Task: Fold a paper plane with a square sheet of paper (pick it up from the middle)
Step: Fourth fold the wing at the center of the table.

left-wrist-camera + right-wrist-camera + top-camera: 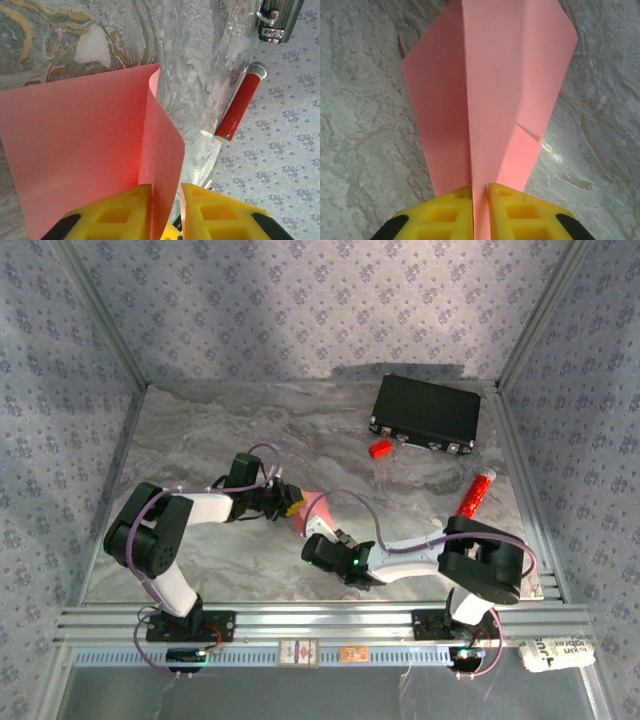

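Clamping the salmon-pink paper (490,75) from the near side, the right gripper (480,212) has its yellow fingers almost together on the lengthwise crease, with only the paper's thickness between them. From that grip the paper fans out into a folded shape with slanted edges and a small tucked flap on one side. Just beyond, the left gripper (165,210) pinches the same paper at another edge, its jaws narrowly parted with the curling sheet running between them. Both grips have the paper over the marble table (200,440), well in front of the black case (425,412) and off to its left in the top view. Nearer the case, in front of its right end, lies the red-and-white tube (477,493). The small red block (379,449) sits just in front of the case's left corner. The case itself lies at the far right of the table, near the back wall.
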Robot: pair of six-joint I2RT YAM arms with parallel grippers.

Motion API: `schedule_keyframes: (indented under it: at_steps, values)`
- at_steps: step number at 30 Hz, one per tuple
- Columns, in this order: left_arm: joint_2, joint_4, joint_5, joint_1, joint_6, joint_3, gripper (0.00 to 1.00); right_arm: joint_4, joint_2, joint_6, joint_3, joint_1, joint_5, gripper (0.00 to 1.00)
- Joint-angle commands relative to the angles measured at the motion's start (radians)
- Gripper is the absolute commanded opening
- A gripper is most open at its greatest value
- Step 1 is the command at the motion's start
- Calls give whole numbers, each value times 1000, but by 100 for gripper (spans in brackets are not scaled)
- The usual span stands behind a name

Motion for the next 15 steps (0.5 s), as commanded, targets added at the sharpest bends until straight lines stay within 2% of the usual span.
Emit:
schedule_keyframes:
  at_steps: [1, 10, 15]
  values:
    - [-5, 15, -3, -5, 1, -11, 19, 13, -21, -21, -16, -10, -17, 15]
    - [-6, 12, -4, -4, 1, -11, 4, 11, -11, 14, -18, -12, 8, 19]
    - [-7, 0, -16, -4, 3, -11, 2, 10, -30, 24, -34, -14, 24, 20]
